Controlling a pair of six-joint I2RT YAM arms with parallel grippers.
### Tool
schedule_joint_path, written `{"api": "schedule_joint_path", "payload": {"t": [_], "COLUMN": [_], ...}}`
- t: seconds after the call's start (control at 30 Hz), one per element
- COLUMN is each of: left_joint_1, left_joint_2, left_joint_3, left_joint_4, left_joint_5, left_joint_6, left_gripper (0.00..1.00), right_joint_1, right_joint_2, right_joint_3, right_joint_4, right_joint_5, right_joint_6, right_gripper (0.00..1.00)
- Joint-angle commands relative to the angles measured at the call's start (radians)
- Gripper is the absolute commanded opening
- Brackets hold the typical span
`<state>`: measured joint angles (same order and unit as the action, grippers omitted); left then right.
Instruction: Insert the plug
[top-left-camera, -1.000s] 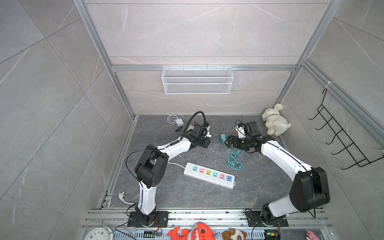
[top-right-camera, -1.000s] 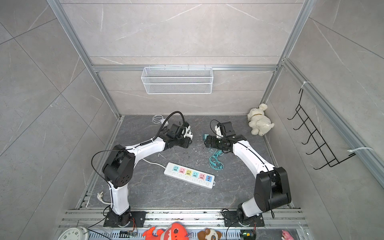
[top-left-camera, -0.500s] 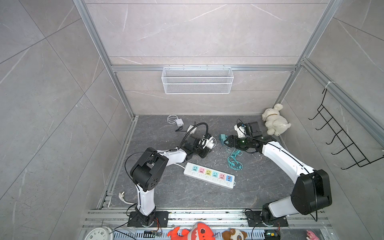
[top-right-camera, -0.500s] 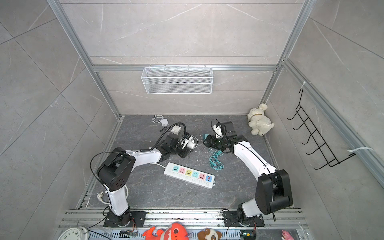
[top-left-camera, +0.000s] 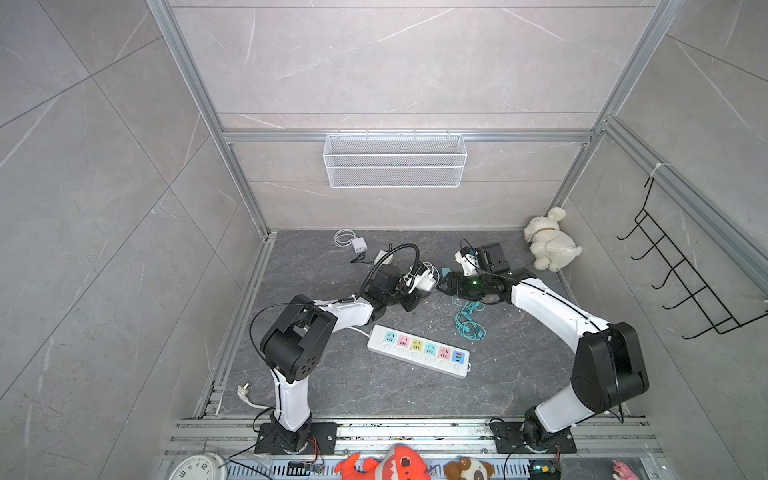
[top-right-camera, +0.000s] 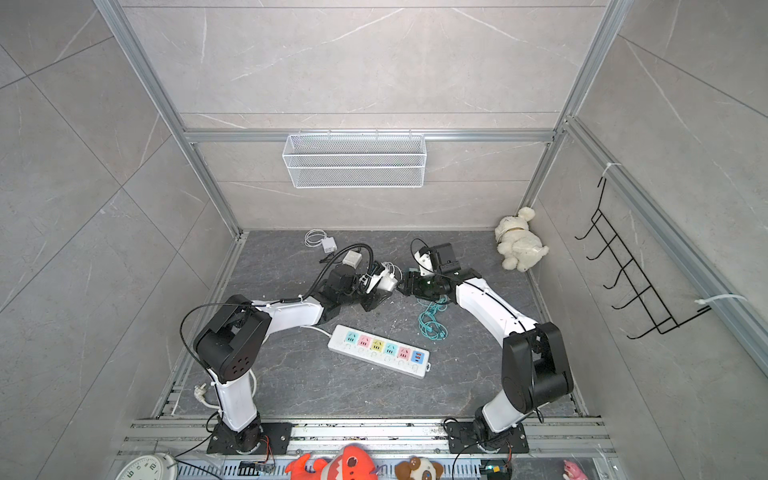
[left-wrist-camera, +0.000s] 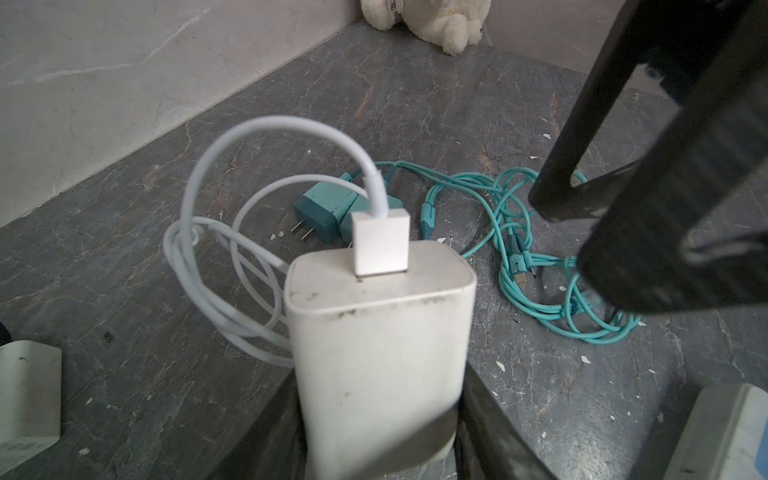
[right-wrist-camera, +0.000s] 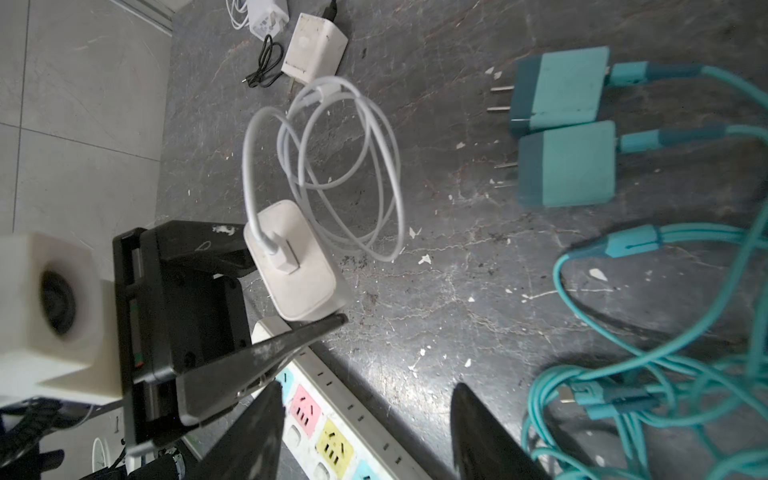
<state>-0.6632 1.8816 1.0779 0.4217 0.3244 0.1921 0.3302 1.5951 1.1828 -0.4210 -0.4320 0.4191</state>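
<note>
My left gripper (left-wrist-camera: 380, 436) is shut on the body of a white plug (left-wrist-camera: 380, 332), whose white cable (left-wrist-camera: 216, 266) loops down onto the floor. In both top views the plug (top-left-camera: 424, 281) (top-right-camera: 387, 282) hangs low over the middle of the floor, behind the power strip (top-left-camera: 419, 351) (top-right-camera: 380, 351). That strip is white with coloured sockets. The plug's prongs are hidden. My right gripper (right-wrist-camera: 368, 388) stands open with nothing between its fingers. It hovers just right of the plug (right-wrist-camera: 297, 270), above the strip's end (right-wrist-camera: 328, 428), facing the left gripper (top-left-camera: 419, 287) across a small gap.
Two teal chargers (right-wrist-camera: 557, 89) (right-wrist-camera: 569, 164) and their tangled teal cable (top-left-camera: 469, 320) lie under my right arm. Two more white adapters (top-left-camera: 357, 244) (top-left-camera: 384, 257) lie near the back wall. A plush toy (top-left-camera: 548, 245) sits in the back right corner, and a wire basket (top-left-camera: 395, 160) hangs on the wall.
My left arm has turned the white plug, keeping it at about the same height near the middle. My right gripper has edged left toward it and its fingers have drawn closer together.
</note>
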Motion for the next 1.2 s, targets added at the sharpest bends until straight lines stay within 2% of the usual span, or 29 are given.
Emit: {"api": "schedule_joint_path", "payload": {"t": [0.0,0.33,0.7,1.17], "left_joint_1": [-0.003,-0.003,-0.007,-0.023], "left_joint_2": [-0.051,-0.086,-0.089,-0.104], "left_joint_3": [0.009,0.019,0.024,0.033], "left_joint_4": [0.072,-0.015,-0.028,-0.061], "left_joint_5": [0.057,0.133,0.144,0.159], "left_joint_6": [0.019,0.009,-0.003,-0.011], "left_gripper": [0.35,0.35,0.35,0.35], "right_joint_1": [0.017,0.03,0.057,0.105], "right_joint_2": [0.028,0.102,0.122,0.148], "right_joint_3": [0.049,0.101,0.122,0.157], "right_joint_4": [0.019,0.022,0.043,0.047], "right_joint_5": [-0.008,-0.024,-0.067,-0.12], "right_joint_6": [-0.008,-0.064,-0.08,-0.117], "right_gripper": [0.65,0.61,0.58,0.49]}}
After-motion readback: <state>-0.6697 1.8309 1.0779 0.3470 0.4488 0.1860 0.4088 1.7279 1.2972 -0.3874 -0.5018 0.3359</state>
